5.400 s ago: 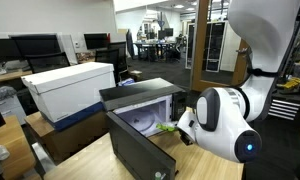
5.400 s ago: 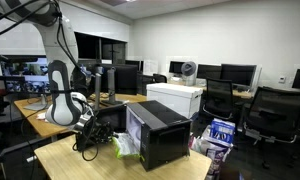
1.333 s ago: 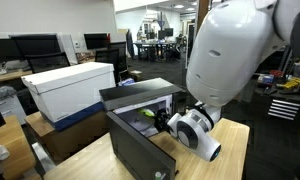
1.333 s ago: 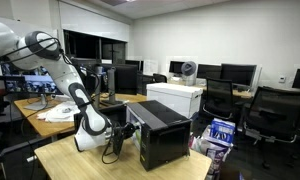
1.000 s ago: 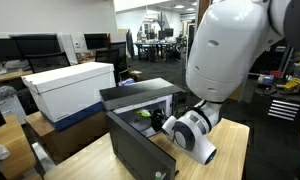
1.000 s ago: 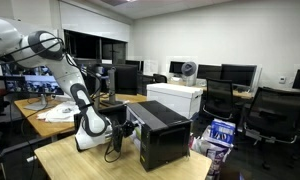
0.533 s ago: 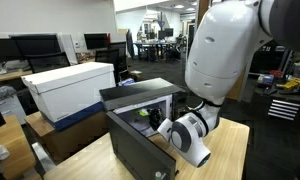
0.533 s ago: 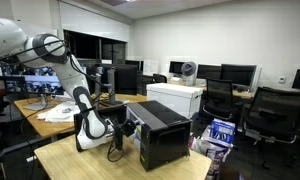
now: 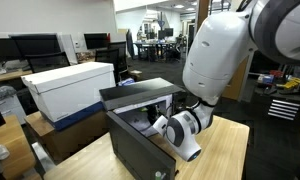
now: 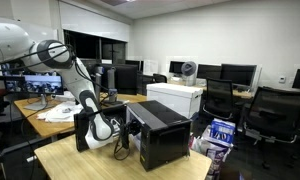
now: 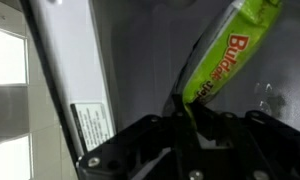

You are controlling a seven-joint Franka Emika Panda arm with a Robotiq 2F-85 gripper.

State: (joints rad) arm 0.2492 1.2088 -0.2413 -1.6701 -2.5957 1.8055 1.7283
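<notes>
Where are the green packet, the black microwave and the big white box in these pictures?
green packet [image 11: 225,50], wrist view, on its printed face.
black microwave [image 9: 140,93], an exterior view, on its top panel.
white box [image 9: 75,97], an exterior view, on its near side wall.

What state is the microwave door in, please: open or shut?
Open. The door stands swung out from the microwave, its pale inside shows, and the gripper reaches in, shut on a green packet.

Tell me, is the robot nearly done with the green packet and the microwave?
Nearly. Done: the microwave door is open and the green packet is inside the microwave. In hand: the gripper is shut on the packet. Left: letting go and backing out.
</notes>
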